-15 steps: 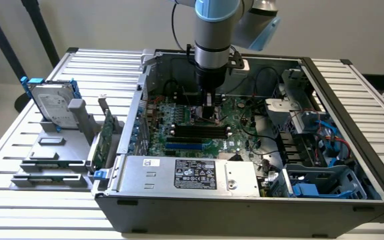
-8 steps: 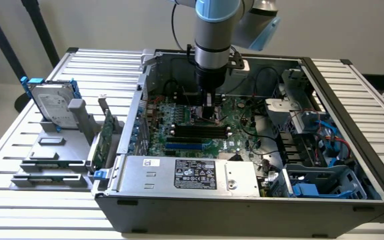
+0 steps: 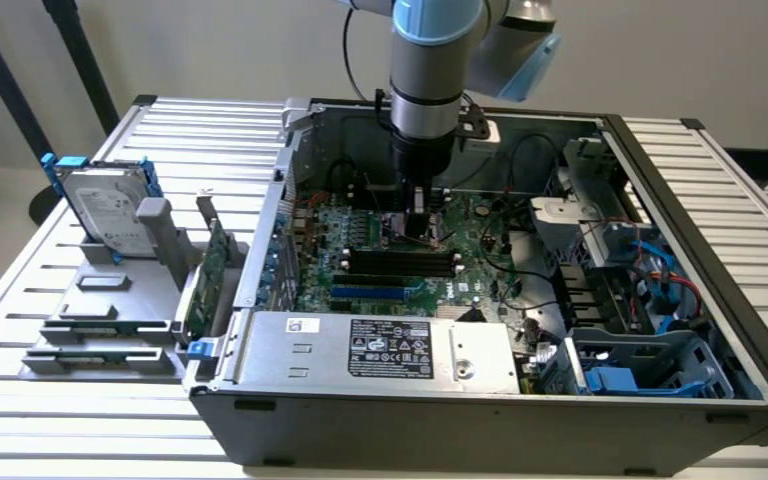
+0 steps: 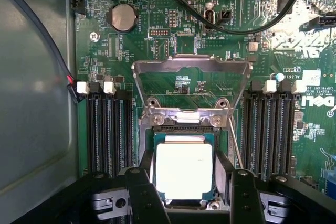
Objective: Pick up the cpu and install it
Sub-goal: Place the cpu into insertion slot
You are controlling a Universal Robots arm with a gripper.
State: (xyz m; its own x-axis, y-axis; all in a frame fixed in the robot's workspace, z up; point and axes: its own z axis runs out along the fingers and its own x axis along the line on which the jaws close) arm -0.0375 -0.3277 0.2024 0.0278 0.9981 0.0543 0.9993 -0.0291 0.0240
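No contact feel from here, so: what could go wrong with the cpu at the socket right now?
1. The cpu, clamped in the gripper, sits at the open socket; any skew while pressing could damage the socket's contacts.
2. The raised retention frame stands just beyond the socket and could tip onto the gripper.
3. The thin latch lever runs close beside the gripper and may snag.

Bright, uneven light here; harsh glare blows the cpu white, the case wall well beside it sits dim.
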